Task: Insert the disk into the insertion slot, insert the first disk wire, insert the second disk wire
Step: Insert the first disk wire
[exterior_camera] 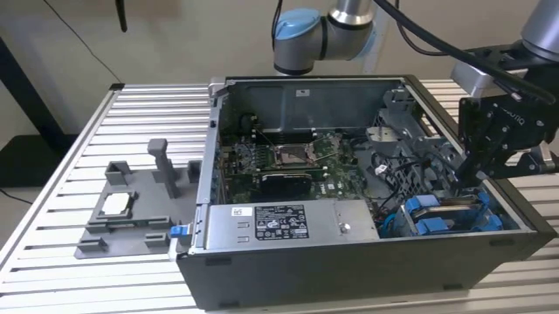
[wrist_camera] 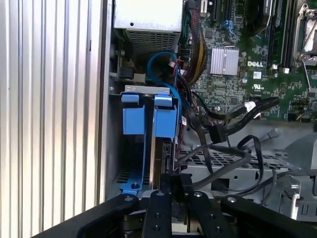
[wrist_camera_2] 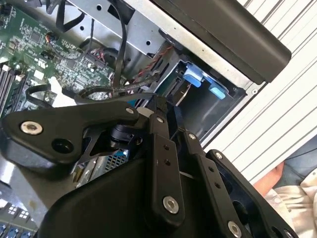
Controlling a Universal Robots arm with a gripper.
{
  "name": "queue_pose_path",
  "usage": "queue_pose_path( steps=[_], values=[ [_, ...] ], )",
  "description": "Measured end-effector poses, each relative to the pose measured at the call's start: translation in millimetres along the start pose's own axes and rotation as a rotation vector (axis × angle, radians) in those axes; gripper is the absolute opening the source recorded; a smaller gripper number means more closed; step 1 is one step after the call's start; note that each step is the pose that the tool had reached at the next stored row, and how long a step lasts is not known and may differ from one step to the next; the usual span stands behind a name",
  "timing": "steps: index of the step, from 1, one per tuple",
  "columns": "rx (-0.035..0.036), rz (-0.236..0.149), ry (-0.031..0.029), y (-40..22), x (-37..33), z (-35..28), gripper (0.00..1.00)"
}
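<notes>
The disk (exterior_camera: pixel 446 208), silver-grey in a bright blue frame, sits tilted in the insertion slot (wrist_camera: pixel 146 89), a grey metal cage in the case corner at the exterior view's right. My gripper (exterior_camera: pixel 469 180) reaches down beside the disk's far end. In the first wrist view the gripper (wrist_camera: pixel 173 182) has its fingers close together on a black disk wire's plug, below the blue end tabs (wrist_camera: pixel 148 119). In the second wrist view the tabs (wrist_camera_2: pixel 198 79) stick out of the cage beyond the gripper (wrist_camera_2: pixel 163 109). Loose black disk wires (wrist_camera: pixel 218 133) with plugs hang beside the cage.
The dark tower case (exterior_camera: pixel 349 275) lies open on a slatted metal table (exterior_camera: pixel 52 248). A grey power supply box (exterior_camera: pixel 279 222) and the green motherboard (exterior_camera: pixel 288 157) lie at the cage's left. A grey plastic fixture (exterior_camera: pixel 131 209) with posts stands outside the case. A person's hand (wrist_camera_2: pixel 277 183) shows at the table's edge.
</notes>
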State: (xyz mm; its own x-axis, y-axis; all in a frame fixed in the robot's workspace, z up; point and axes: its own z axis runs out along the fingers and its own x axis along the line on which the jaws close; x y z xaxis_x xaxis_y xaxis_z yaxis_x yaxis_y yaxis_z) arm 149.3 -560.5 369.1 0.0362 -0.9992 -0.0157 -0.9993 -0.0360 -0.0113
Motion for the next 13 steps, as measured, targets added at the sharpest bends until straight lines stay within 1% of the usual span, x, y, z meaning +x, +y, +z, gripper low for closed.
queue_pose_path(
  steps=[2, 5, 6, 9, 11, 13],
  values=[
    [-0.0007, 0.003, 0.0000, -1.9, 0.5, 1.2, 0.19],
    [-0.0127, 0.004, -0.0005, -9.2, 1.8, 2.1, 0.19],
    [-0.0151, 0.004, -0.0010, -10.4, 1.9, 2.7, 0.19],
    [-0.0209, 0.012, -0.0011, -10.6, 2.0, 4.8, 0.19],
    [-0.0222, 0.023, -0.0016, -10.7, 1.9, 5.6, 0.19],
    [-0.0222, 0.024, -0.0055, -10.8, 2.0, 5.7, 0.19]
  ],
)
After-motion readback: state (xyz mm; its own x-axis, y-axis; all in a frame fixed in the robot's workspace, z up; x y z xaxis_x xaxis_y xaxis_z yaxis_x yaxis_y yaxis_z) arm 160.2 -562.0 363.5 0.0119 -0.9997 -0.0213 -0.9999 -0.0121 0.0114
